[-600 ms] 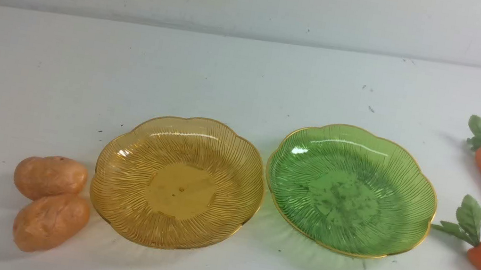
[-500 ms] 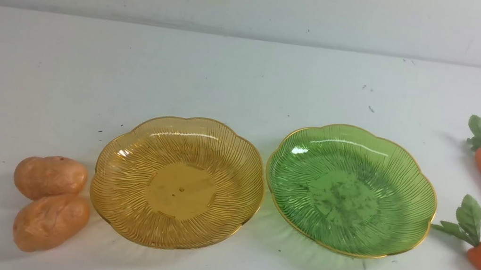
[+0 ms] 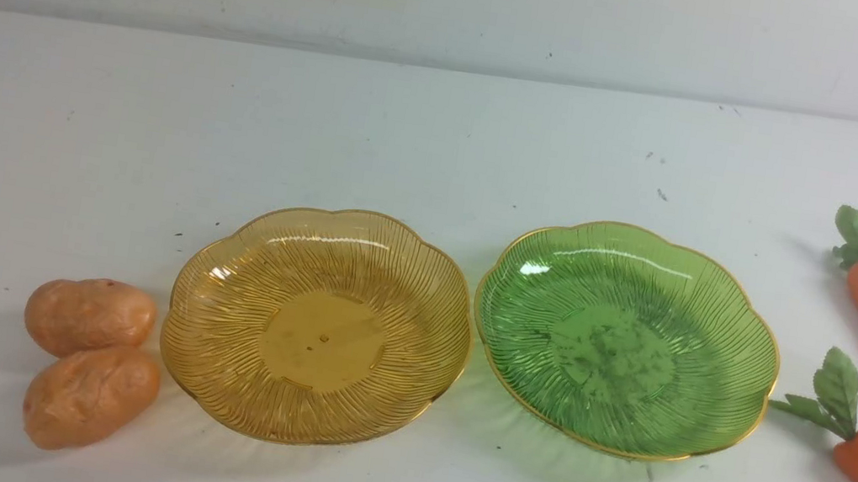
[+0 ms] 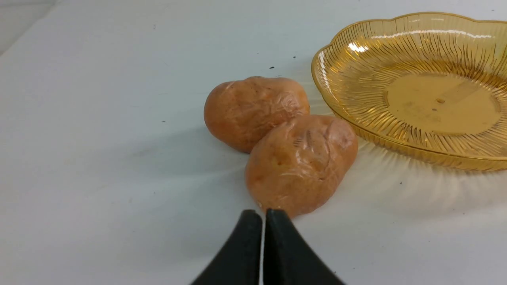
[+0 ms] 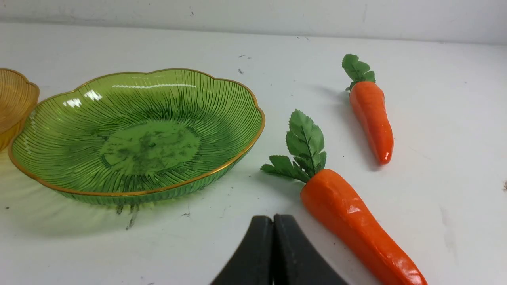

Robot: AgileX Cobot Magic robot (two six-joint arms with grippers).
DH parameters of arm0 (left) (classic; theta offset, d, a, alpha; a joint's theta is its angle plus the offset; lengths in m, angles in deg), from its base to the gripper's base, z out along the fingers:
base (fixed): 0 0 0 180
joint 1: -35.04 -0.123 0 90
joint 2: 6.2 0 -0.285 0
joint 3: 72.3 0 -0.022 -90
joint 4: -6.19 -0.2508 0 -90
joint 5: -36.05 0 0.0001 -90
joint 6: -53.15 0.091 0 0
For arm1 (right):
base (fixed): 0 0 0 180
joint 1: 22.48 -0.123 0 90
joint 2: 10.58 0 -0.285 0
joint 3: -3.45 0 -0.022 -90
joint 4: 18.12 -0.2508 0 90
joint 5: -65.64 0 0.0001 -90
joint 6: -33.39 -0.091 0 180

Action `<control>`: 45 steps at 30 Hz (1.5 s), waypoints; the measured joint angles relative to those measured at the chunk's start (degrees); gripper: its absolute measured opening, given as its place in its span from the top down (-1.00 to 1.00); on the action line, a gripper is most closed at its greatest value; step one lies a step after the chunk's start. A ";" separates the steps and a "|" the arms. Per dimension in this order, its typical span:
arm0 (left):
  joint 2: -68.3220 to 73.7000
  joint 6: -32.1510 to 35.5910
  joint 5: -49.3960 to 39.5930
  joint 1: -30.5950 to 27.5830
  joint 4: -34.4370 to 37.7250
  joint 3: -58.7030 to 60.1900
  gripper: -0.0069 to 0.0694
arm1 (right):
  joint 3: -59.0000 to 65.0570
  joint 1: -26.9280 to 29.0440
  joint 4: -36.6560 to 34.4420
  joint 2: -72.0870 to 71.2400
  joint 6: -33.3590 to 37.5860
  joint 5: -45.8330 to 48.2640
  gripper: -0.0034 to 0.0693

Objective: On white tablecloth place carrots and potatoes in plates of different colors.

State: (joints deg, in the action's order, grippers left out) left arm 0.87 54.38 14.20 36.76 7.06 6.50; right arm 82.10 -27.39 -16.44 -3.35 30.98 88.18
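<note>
Left gripper [image 4: 263, 215], on its own wrist camera, has its two black jaws pressed together with nothing between them, pointing at the nearer oval tan toy potato [image 4: 301, 166]. That one touches the farther oval tan toy potato [image 4: 255, 111]. Both lie on the plain white tablecloth [image 4: 99, 158], just beside the translucent ribbed amber-yellow plastic plate [image 4: 435, 99], which holds nothing. I judge the potatoes light and slightly yielding, with wrinkled skin that should give grip. I would open wide and take the nearer one across its short middle, careful not to shove its neighbour.

On the right wrist camera, the right gripper [image 5: 273, 219] is likewise closed and empty. It points at the cloth between the translucent ribbed green plastic plate [image 5: 146, 146], also bare, and the nearer glossy orange toy carrot [image 5: 348, 221]. The farther glossy orange toy carrot [image 5: 372, 118] lies apart from the plate. Those shiny tapered bodies look slippery to me, so I would pinch at the thick shoulder below the leaves, not the tip.

On the front camera neither gripper shows. The potatoes sit left of the amber plate and the carrots right of the green one, with the nearer carrot's leaves reaching its rim. Nothing is placed yet.
</note>
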 joint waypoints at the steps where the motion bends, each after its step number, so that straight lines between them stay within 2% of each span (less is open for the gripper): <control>1: 0.00 0.00 0.00 0.00 0.00 0.00 0.82 | 0.00 0.00 0.00 0.00 0.00 0.00 0.95; 15: 0.00 0.00 0.00 0.00 0.00 0.00 0.82 | 0.00 0.00 0.00 0.00 0.00 0.00 0.95; 26: 0.00 0.00 0.00 0.00 0.00 0.00 0.82 | 0.00 0.00 3.50 0.00 -0.12 -0.65 0.95; 29: 0.00 0.00 0.00 0.00 0.00 0.00 0.82 | 0.00 0.00 -1.68 0.00 -4.25 -0.85 0.95; 31: 0.00 0.00 0.00 0.00 0.00 0.00 0.82 | 0.01 0.00 -15.85 0.00 -12.40 -1.32 0.95; 32: 0.00 0.00 0.00 0.00 0.00 0.00 0.82 | 0.01 0.00 -17.83 0.00 -12.89 -1.38 0.95; 34: 0.00 0.00 0.00 0.00 0.00 0.00 0.82 | 0.06 0.00 -27.33 0.00 -17.16 -2.22 0.95; 37: 0.00 0.00 0.00 0.00 0.00 0.00 0.82 | 0.06 0.00 -38.84 0.00 -18.82 -4.77 0.95; 39: 0.00 0.00 0.00 0.00 0.00 0.00 0.82 | 0.06 0.00 -41.44 0.00 -17.15 -7.86 0.95; 41: 0.00 0.00 0.00 0.00 0.00 0.00 0.82 | -1.41 0.00 -41.82 0.00 -11.66 -8.78 0.95; 45: 0.00 0.00 0.00 0.00 0.00 0.00 0.82 | -16.17 0.00 -36.32 4.05 0.47 -7.26 0.94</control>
State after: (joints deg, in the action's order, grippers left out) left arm 0.87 54.38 14.20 36.76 7.06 6.50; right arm 65.94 -27.39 -52.75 0.71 31.45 80.92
